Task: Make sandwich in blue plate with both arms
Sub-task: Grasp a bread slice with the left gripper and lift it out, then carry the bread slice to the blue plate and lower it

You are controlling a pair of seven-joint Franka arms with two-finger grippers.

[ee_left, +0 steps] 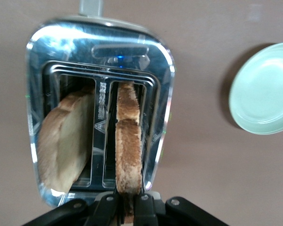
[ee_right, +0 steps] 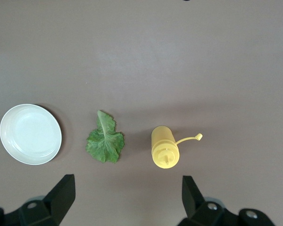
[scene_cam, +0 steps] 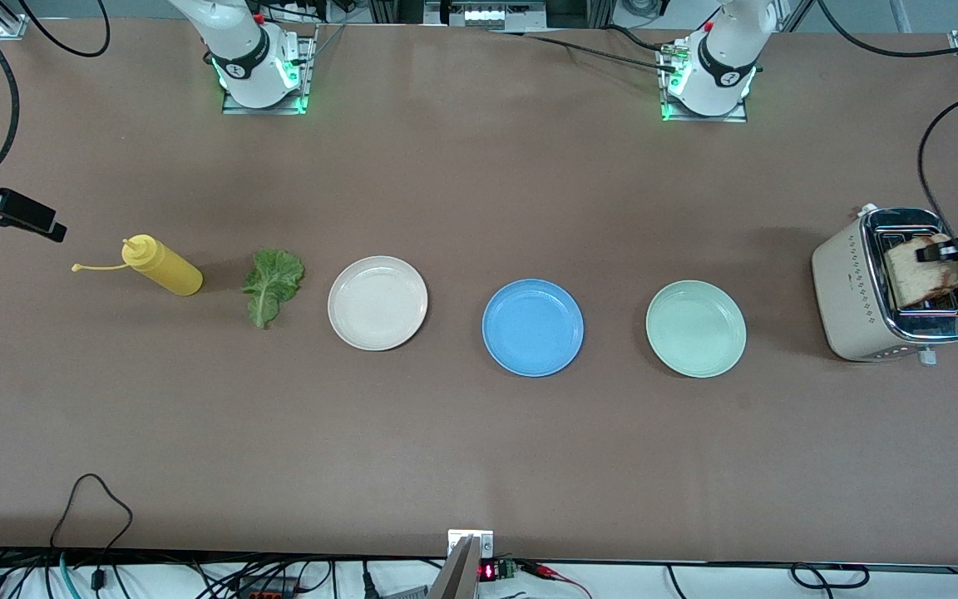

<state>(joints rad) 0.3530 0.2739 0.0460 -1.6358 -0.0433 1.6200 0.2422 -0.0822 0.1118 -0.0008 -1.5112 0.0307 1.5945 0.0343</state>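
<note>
Tabletop (scene_cam: 479, 166) — left gripper (ee_left: 129, 203) pinches toaster's bread slice (ee_left: 129, 155).

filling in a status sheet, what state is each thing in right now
left gripper: shut on toast in the toaster
right gripper: open, up over the mustard bottle's end of the table
second slice: in the other slot
blue plate: empty
white plate: empty
green plate: empty
lettuce: flat on table
mustard bottle: standing upright, cap off

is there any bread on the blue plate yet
No, the blue plate sits bare between the cream plate and the mint plate; both bread slices are in the toaster.
</note>
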